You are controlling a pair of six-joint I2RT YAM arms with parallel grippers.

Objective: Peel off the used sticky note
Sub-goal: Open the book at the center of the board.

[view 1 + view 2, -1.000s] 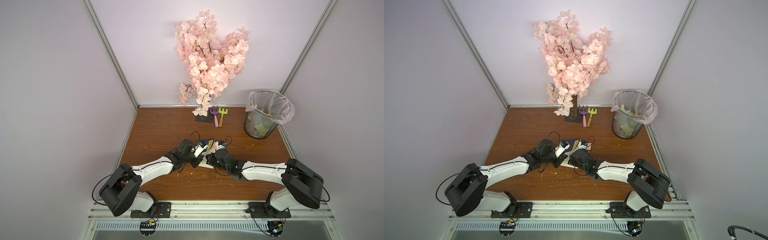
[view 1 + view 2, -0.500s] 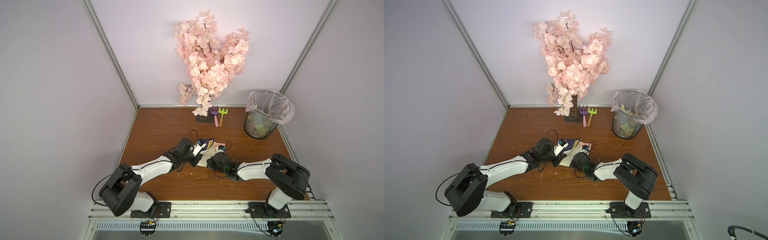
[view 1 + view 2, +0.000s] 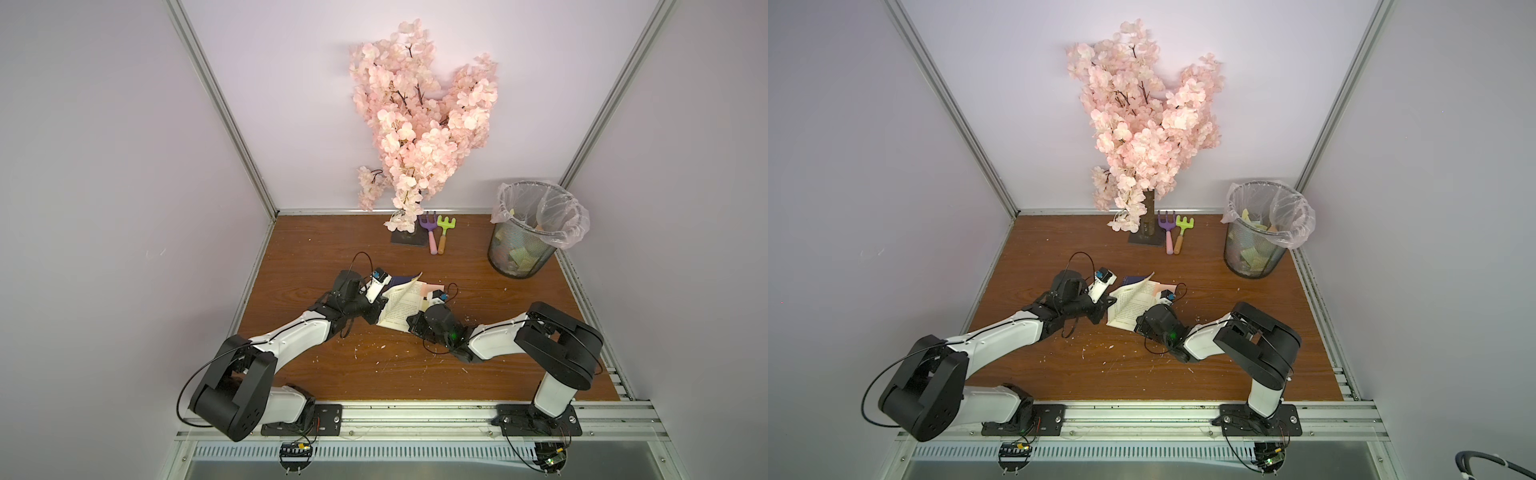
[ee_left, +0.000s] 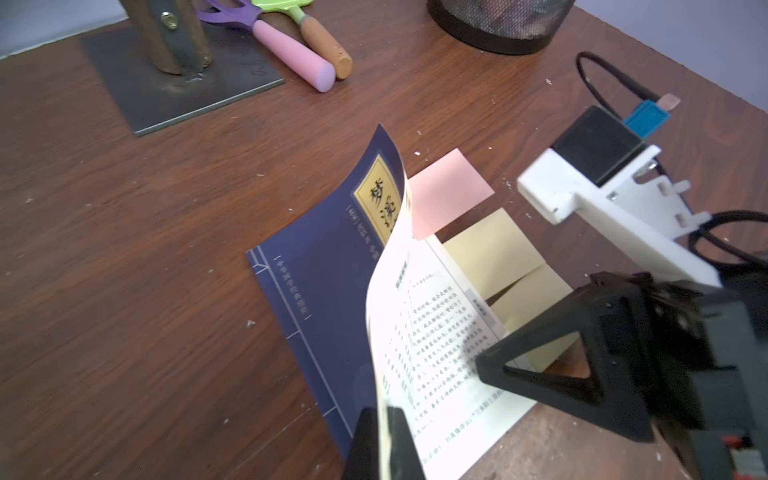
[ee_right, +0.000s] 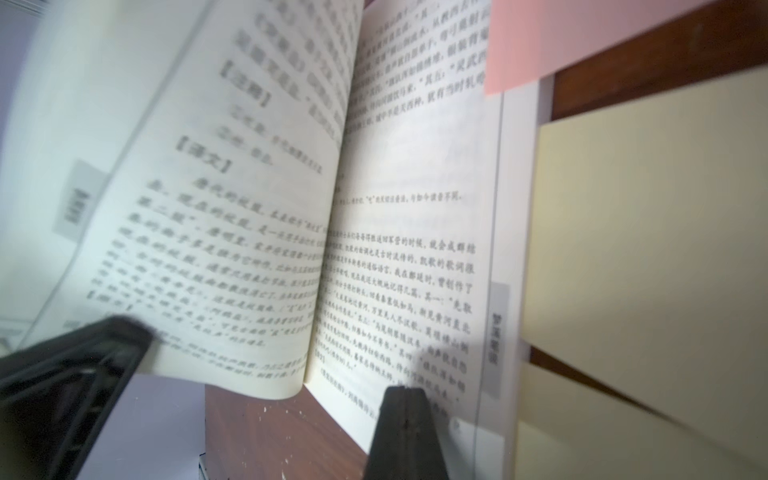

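Observation:
A book (image 3: 401,305) with a dark blue cover (image 4: 324,282) lies open on the wooden table. My left gripper (image 4: 384,411) is shut on a lifted sheaf of its front pages, which curl upward. My right gripper (image 5: 401,392) is shut with nothing between its fingers, and its tip rests on the flat right-hand page (image 5: 399,266). Sticking out past that page's outer edge are a pink sticky note (image 4: 446,191) and two yellow sticky notes (image 4: 492,249) (image 4: 528,299). No writing shows on them. Both top views show the grippers close together at the book, left gripper (image 3: 1102,313) and right gripper (image 3: 1140,324).
At the back stands a pink blossom tree (image 3: 419,124) on a metal base plate (image 4: 178,83), with a purple toy rake (image 3: 428,226) and a green toy rake (image 3: 445,226) beside it. A lined mesh bin (image 3: 525,232) holding paper scraps stands back right. Crumbs dot the table.
The right arm has folded in, and its gripper has come down onto the book's right-hand page. The left gripper keeps hold of the lifted pages, moving left.

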